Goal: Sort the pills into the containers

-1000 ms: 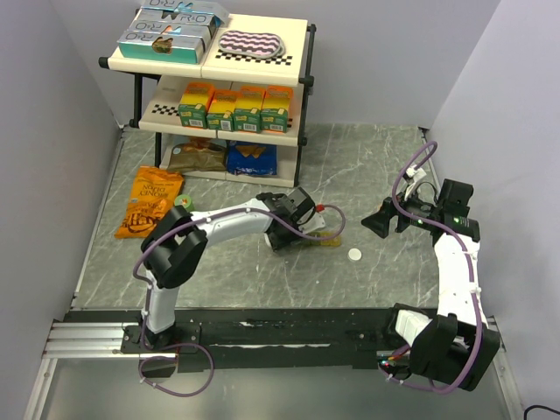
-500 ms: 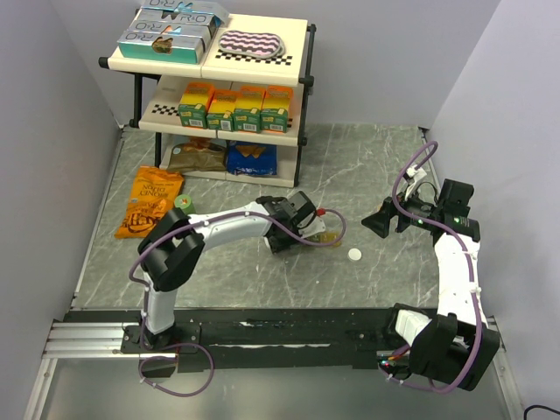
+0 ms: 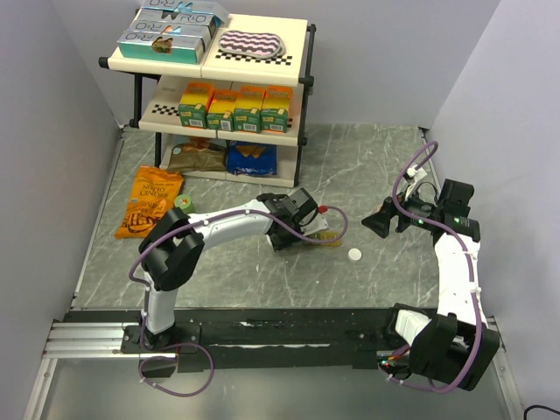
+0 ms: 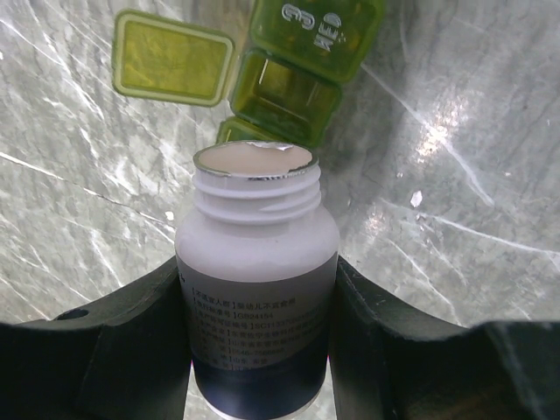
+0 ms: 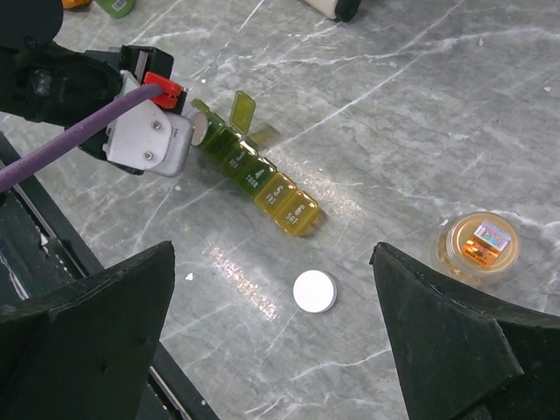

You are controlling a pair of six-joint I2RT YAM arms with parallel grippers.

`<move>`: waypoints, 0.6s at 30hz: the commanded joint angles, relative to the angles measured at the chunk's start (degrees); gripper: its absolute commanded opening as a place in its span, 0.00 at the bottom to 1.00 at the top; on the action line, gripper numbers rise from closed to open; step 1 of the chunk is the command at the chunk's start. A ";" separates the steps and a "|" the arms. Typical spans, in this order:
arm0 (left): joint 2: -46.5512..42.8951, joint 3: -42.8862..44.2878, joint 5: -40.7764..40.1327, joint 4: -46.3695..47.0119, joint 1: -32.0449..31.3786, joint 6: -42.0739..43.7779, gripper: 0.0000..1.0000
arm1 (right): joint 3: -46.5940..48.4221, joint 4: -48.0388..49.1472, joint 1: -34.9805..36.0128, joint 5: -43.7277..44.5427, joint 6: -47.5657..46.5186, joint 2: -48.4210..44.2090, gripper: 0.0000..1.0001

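Observation:
My left gripper (image 4: 256, 293) is shut on a white pill bottle (image 4: 256, 262) with its cap off. It holds the open mouth just over the containers (image 4: 284, 94), a green-to-yellow strip of small boxes. One lid (image 4: 173, 58) stands open beside an open compartment; the neighbouring lid marked WED is closed. In the top view the left gripper (image 3: 302, 229) is at the strip's left end (image 3: 325, 237). The right wrist view shows the whole strip (image 5: 262, 179) and the bottle's white cap (image 5: 314, 291) lying near it. My right gripper (image 5: 271, 254) is open and empty, above the cap. No loose pills show.
A small round clear cup with an orange item (image 5: 478, 245) sits right of the cap. A three-level rack (image 3: 219, 79) with boxes stands at the back. Snack bags (image 3: 150, 201) and a green roll (image 3: 183, 202) lie at the left. Walls close both sides.
My left gripper with the bottle has shifted only slightly over the strip. The right arm has not moved.

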 commanded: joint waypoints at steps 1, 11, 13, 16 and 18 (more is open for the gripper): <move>-5.21 0.72 -1.07 3.78 -0.65 -1.53 0.01 | 0.14 -0.18 -0.55 -1.91 -0.35 0.13 1.00; -4.67 -1.27 1.74 5.91 0.67 -1.62 0.01 | -0.03 -0.10 -0.90 -2.08 -0.26 -0.05 1.00; -6.63 -3.67 3.67 8.45 1.11 -0.66 0.01 | -0.03 -0.01 -0.99 -2.26 -0.17 0.04 1.00; -0.57 1.96 -1.15 -2.38 0.94 -1.18 0.01 | 0.23 -0.53 -1.08 -2.44 -0.44 0.65 1.00; -8.25 -3.12 2.85 10.51 0.32 -0.92 0.01 | 0.06 -0.36 -1.08 -2.09 -0.44 0.39 1.00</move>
